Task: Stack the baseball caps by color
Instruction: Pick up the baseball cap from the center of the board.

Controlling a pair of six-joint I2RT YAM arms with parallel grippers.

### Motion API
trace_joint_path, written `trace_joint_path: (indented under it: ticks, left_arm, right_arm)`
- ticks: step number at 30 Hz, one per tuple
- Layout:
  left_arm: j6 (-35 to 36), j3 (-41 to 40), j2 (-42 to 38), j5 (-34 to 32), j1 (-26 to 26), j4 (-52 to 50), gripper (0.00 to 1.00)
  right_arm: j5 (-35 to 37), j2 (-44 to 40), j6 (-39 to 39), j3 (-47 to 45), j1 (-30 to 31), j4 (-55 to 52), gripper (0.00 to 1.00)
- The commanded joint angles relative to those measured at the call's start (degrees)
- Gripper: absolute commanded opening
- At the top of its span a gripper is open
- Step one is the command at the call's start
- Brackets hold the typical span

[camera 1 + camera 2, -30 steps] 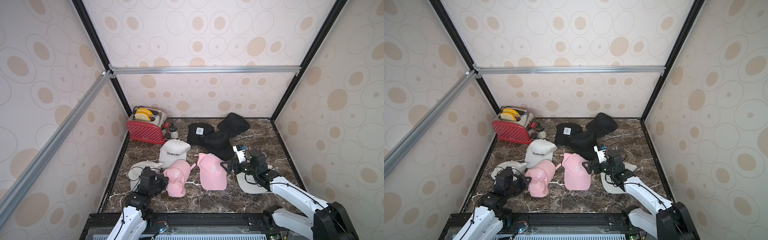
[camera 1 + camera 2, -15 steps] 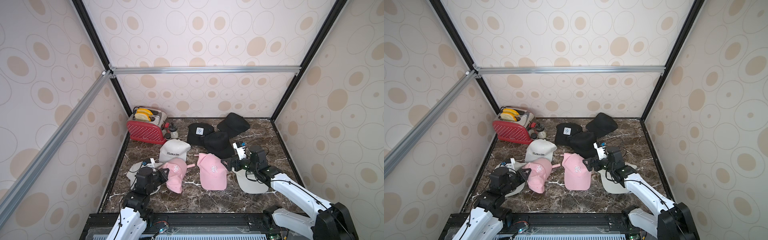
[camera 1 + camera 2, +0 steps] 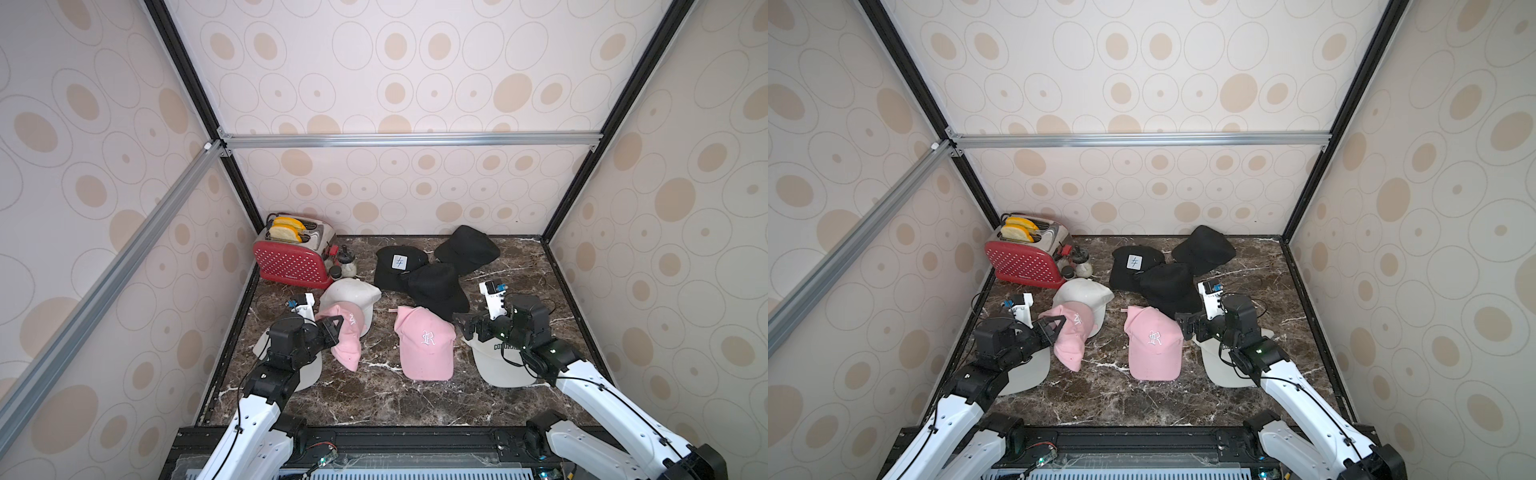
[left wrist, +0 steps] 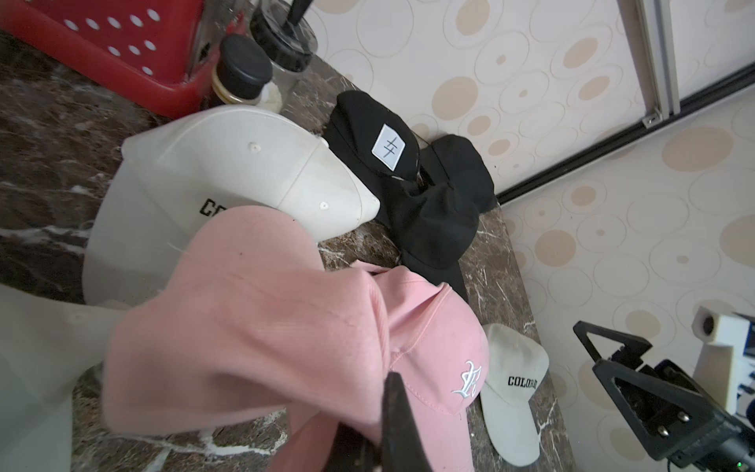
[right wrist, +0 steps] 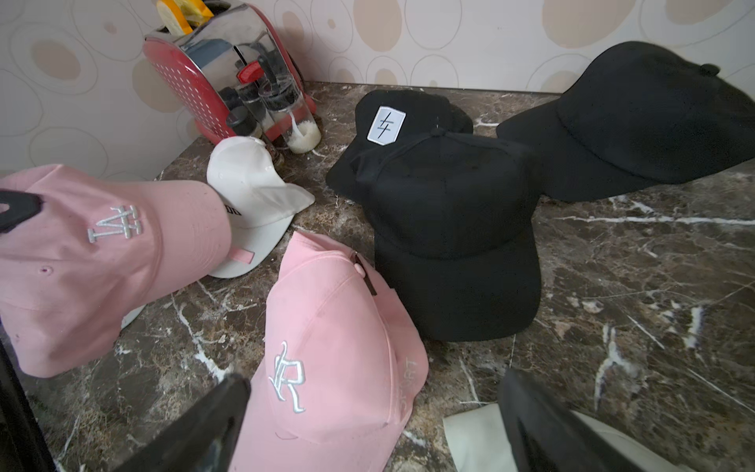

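Baseball caps are spread over the marble table [image 3: 374, 399], still unsorted; I count eight. In the far left corner stands the red toaster [image 3: 291, 266]. The three black caps [image 3: 436, 289] are bunched at the back and overlap each other, so this colour is almost one pile already.

Only one of the pale ones is well apart. The off-white cap by the toaster [image 3: 353, 291] sits at the back, the off-white cap under my left arm [image 3: 309, 372] is half hidden, and the COLORADO cap [image 3: 503, 365] lies below my right arm. The flat pink cap [image 3: 424, 345] lies in the middle.

The hanging pink cap [image 3: 349, 338] is what has changed. A second ago it rested on the table; now it is in the air with its brim drooping down.

The left gripper [image 3: 332, 326] is clamped on its fabric, and the left wrist view shows the cloth folded over the finger. The right gripper [image 3: 467, 326] has hardly moved. It waits with jaws wide apart, holding nothing, just beside the flat pink cap.

I judge that the lift has succeeded, so next I carry this cap onto the flat pink one. The cloth is soft and may slip. Small shaker jars [image 3: 343, 266] stand beside the toaster.
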Motion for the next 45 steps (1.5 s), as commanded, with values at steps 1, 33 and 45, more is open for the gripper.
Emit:
trace_joint_path:
  ticks: [1,33,45]
  left_arm:
    - [6.2,4.8,1.2,4.6,-1.9,8.9,0.00]
    - [93.3,40.5,32.6,57.4,-7.3,-50.0,0.00]
    - [95.1,44.7,37.5,57.1,-10.4,-49.7,0.00]
  right_arm:
    - [-3.9,1.2,-0.1,3.3,0.1,-4.5,1.00]
    - [-35.5,5.6,-8.9,15.4,0.4,-15.0,1.00]
    - [-47.3,13.4,-5.5,17.0,4.0,-12.5,0.87]
